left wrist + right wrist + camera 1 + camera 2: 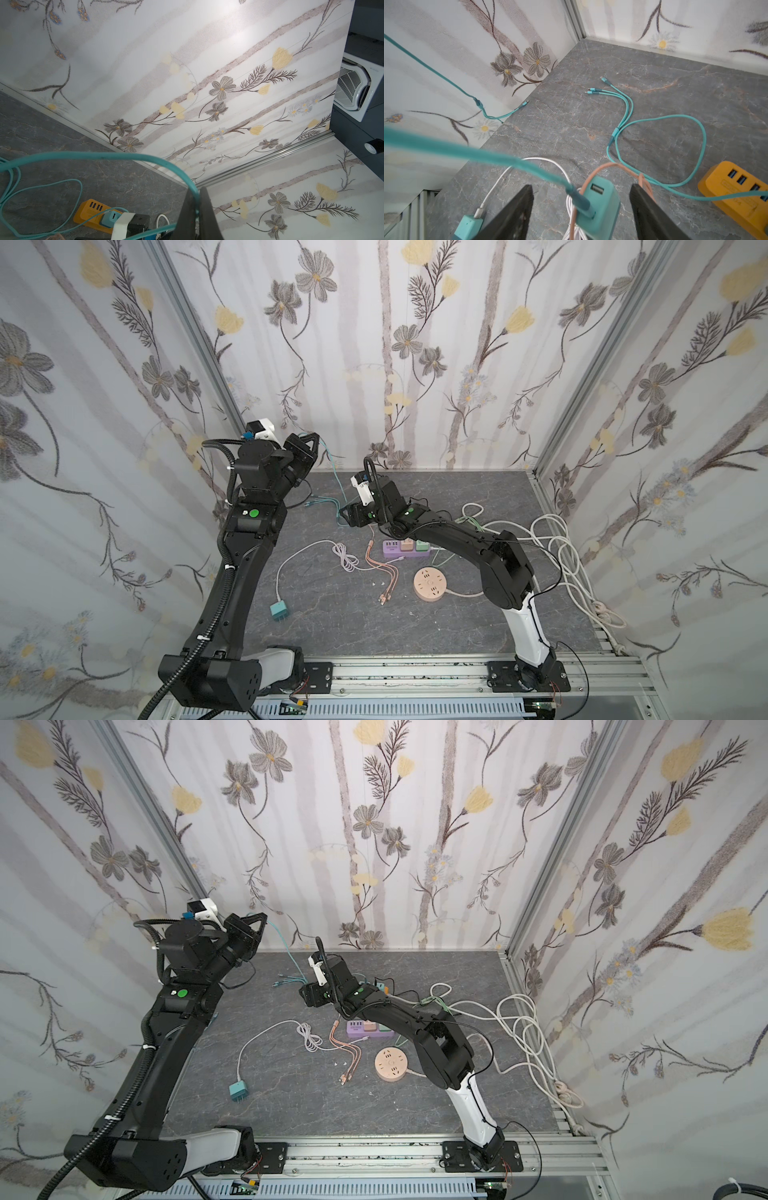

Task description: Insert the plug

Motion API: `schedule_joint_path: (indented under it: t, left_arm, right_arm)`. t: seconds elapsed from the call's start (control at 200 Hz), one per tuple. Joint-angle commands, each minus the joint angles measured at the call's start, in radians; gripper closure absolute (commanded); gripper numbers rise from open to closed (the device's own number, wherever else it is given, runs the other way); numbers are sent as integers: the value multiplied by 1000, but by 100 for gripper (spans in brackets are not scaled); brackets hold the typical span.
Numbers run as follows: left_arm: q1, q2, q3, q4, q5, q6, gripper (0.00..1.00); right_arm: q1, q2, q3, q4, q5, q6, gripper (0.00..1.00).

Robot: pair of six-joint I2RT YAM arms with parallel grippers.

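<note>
Tabletop: a grey marbled tabletop [457, 614] lay between floral walls; cables were strewn over its middle and right side.
Left gripper: the left gripper [312, 438] was raised near the back wall; its fingers [204, 212] were together, clamped on the teal cable [83, 155], which looped away from them.
Right gripper: the right gripper [581, 187] was low over the middle of the tabletop; its fingers [512, 214] stood apart, one on each side of the teal charger adapter [602, 209], with a gap showing on both sides.
Power strips: a yellow power strip [735, 199] lay just beyond one right finger, apart from the adapter; a purple power strip [405, 551] and a round peach socket [430, 584] lay nearer the front, close to each other.
Adapter: it stood upright between the right fingers, USB ports facing the wrist camera; what it rested on could not be told.
Spare adapter: a second teal adapter [279, 610] lay toward the front left on a white cable.
Plug: the USB plug [581, 200] of the teal cable sat in the adapter's lower port; the upper port was empty.
</note>
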Motion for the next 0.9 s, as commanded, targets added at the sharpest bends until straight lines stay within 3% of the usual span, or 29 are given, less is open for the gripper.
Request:
schedule_joint_path:
  t: [0.0, 0.21, 0.36, 0.535, 0.625, 0.68, 0.894]
  left_arm:
    - [-2, -1, 8, 51, 6, 8, 100]
    - [-3, 25, 0, 38, 7, 23, 100]
    - [-1, 38, -11, 34, 11, 34, 100]
    - [14, 95, -3, -19, 3, 137, 100]
    - [27, 165, 17, -119, 43, 278, 61]
    - [28, 181, -16, -165, 38, 335, 45]
    - [15, 29, -360, -88, 28, 300, 29]
  right_arm:
    - [3, 29, 64, 12, 44, -46, 31]
    - [7, 55, 148, 7, 32, -71, 66]
    - [9, 34, 153, -9, 14, -81, 99]
    - [8, -25, 97, -13, 6, -82, 100]
    - [8, -58, 74, -22, 44, -61, 100]
    - [7, -67, 71, -35, 72, -53, 100]
    - [-7, -61, 73, -46, 144, -10, 100]
